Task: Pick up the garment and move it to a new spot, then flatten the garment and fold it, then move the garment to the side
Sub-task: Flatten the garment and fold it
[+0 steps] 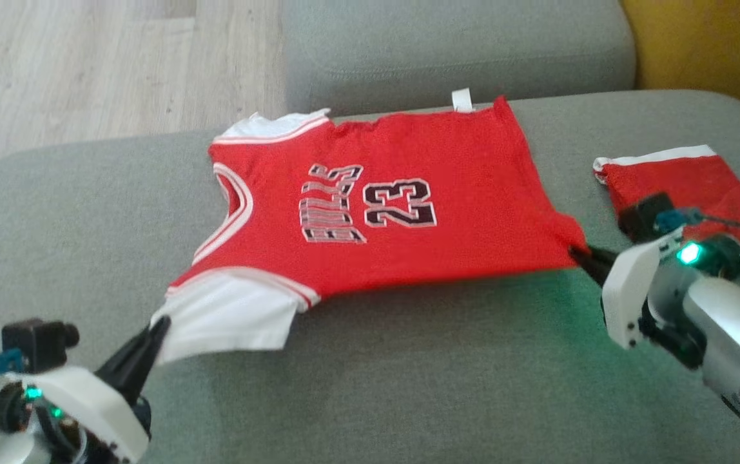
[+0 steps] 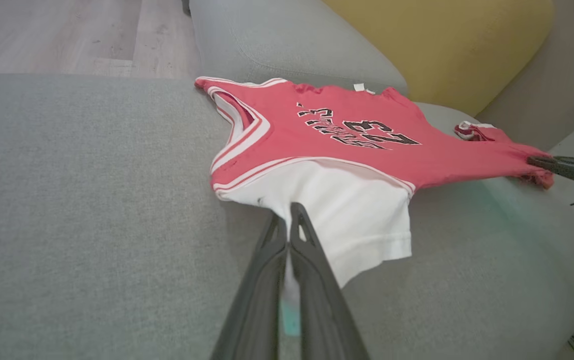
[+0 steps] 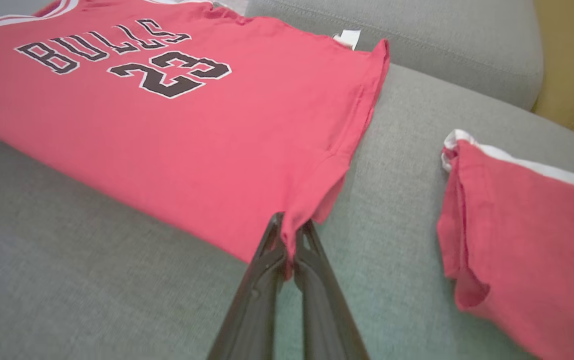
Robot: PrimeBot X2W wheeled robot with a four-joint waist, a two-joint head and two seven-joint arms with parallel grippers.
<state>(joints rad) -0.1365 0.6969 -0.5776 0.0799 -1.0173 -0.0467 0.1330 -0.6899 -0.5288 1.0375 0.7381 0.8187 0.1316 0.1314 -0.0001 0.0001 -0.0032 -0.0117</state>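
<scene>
I saw the jersey (image 1: 370,212) lying spread on the grey sofa seat (image 1: 408,386), front side up. "BULLS 23" was readable and its neck pointed left. It sat around the middle of the seat, its far edge close to another grey cushion (image 1: 454,51), where a small white tag (image 1: 462,100) stuck out.

The left gripper (image 1: 160,325) was at the near left, its two dark fingers pressed together on the near corner of the white sleeve (image 1: 228,316). In the left wrist view the cloth ran between them. The right gripper (image 1: 579,252) was at the right, fingers closed tight on the near corner of the red hem, and the right wrist view showed the fabric bunched there. Between the two grips the near edge of the jersey looked drawn out fairly straight.

Further right, apart from the jersey, a second red piece (image 1: 679,177) with a white stripe lay folded on the seat, partly behind the right arm. A yellow cushion (image 1: 705,45) showed at the far right and wooden floor (image 1: 86,58) at the far left.
</scene>
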